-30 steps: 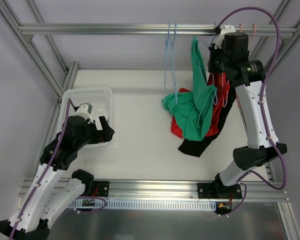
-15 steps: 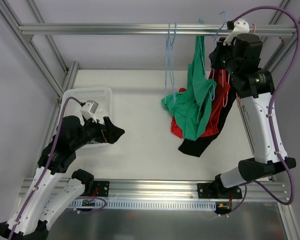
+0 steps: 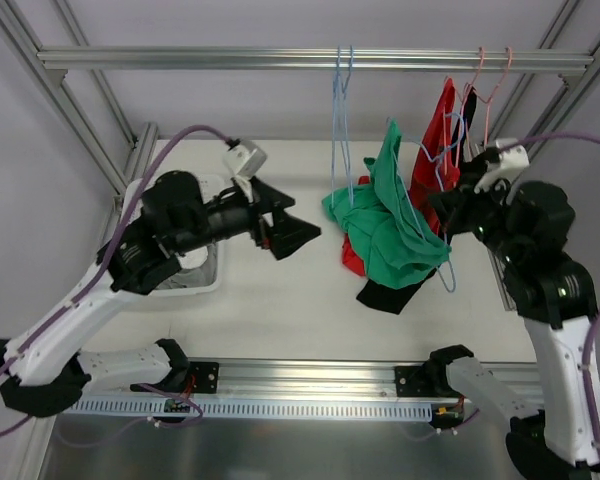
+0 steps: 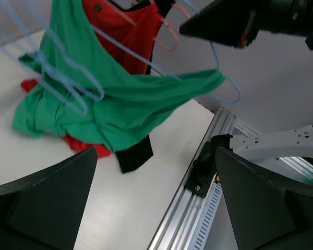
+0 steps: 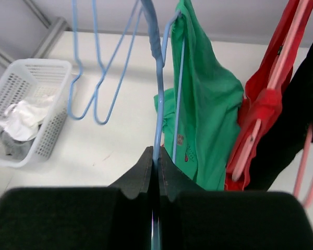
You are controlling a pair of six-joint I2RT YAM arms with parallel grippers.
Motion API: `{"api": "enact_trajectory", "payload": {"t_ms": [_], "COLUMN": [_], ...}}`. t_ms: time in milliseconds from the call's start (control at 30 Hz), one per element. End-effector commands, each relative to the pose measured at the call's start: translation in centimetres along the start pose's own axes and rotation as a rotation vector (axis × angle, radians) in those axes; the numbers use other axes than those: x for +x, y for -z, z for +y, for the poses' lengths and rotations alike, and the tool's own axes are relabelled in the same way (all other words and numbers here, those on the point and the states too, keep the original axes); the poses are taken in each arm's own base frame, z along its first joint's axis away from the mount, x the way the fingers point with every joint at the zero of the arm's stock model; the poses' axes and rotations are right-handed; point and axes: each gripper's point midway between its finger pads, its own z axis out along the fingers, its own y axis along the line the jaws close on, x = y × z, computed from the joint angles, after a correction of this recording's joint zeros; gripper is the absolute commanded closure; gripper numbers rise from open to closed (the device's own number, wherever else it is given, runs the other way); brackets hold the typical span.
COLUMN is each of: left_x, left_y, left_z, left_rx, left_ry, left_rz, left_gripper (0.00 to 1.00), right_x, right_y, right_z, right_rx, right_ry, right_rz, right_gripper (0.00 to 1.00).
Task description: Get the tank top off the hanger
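Right gripper (image 5: 155, 159) is clamped tight on the wire of a blue hanger (image 5: 158, 104), and the green tank top (image 3: 392, 225) is not yet off it. The top hangs threaded on that wire just right of the worktop's centre, its lower folds bunched toward 9 o'clock over a red cloth (image 3: 352, 260).

Left gripper (image 4: 155, 152) is stretched in from 9 o'clock with its jaws spread wide and nothing between them, near the top but apart from it. Bare white worktop (image 3: 260, 180) shows between the two.

There is more open surface at 6 o'clock, between the clothes and the near rail (image 3: 310, 375), and at 12 o'clock under the overhead rail (image 3: 180, 58). At 3 o'clock it is tight: the right arm sits close to the worktop's side edge.

By count there are two arms and one white basket (image 5: 52, 120) at the 9 o'clock edge, with white cloth (image 5: 18, 117) inside. There is one green top and one black garment (image 3: 385, 296) lying at 6 o'clock of it. A red garment (image 3: 443, 125) hangs at 1 o'clock; whether the red cloth below is part of it, I cannot tell. Two empty blue hangers (image 3: 338, 90) appear to share the overhead rail at 12 o'clock. Two pink hangers (image 3: 483, 100) hook on farther right, and the held blue one makes five.
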Motion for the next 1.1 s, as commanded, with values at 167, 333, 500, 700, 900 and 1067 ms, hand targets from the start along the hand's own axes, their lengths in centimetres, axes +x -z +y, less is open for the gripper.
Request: {"api": "enact_trajectory", "payload": {"t_ms": [167, 333, 500, 700, 900, 1067], "left_x": [-6.5, -6.9, -5.4, -4.0, -4.8, -7.9], "left_y": [-11.3, -16.3, -19.2, -19.3, -17.6, -14.4], "left_z": [-4.7, -5.7, -5.5, -4.7, -4.2, -0.9], "left_rx": [0.007, 0.025, 0.036, 0.01, -0.033, -0.268], "left_ry": [-0.21, -0.294, -0.29, -0.273, -0.266, -0.213], "left_rz": [-0.08, -0.078, -0.042, -0.007, -0.031, -0.136], "left_gripper": [0.01, 0.06, 0.32, 0.88, 1.0, 1.0], "right_x": [1.0, 2.6, 2.3, 1.8, 2.1, 5.0], "right_y": [10.8, 15.6, 19.2, 20.0, 19.7, 21.5], "right_z": [3.0, 4.2, 5.3, 4.9, 4.8, 6.4], "right_rx": [-0.144, -0.194, -0.242, -0.214, -0.215, -0.333], "right_ry": [0.032, 0.037, 0.043, 0.054, 0.055, 0.154], "right_rz": [-0.138, -0.131, -0.183, -0.203, -0.191, -0.118], "right_gripper": [1.0, 1.0, 1.0, 1.0, 1.0, 1.0]}}
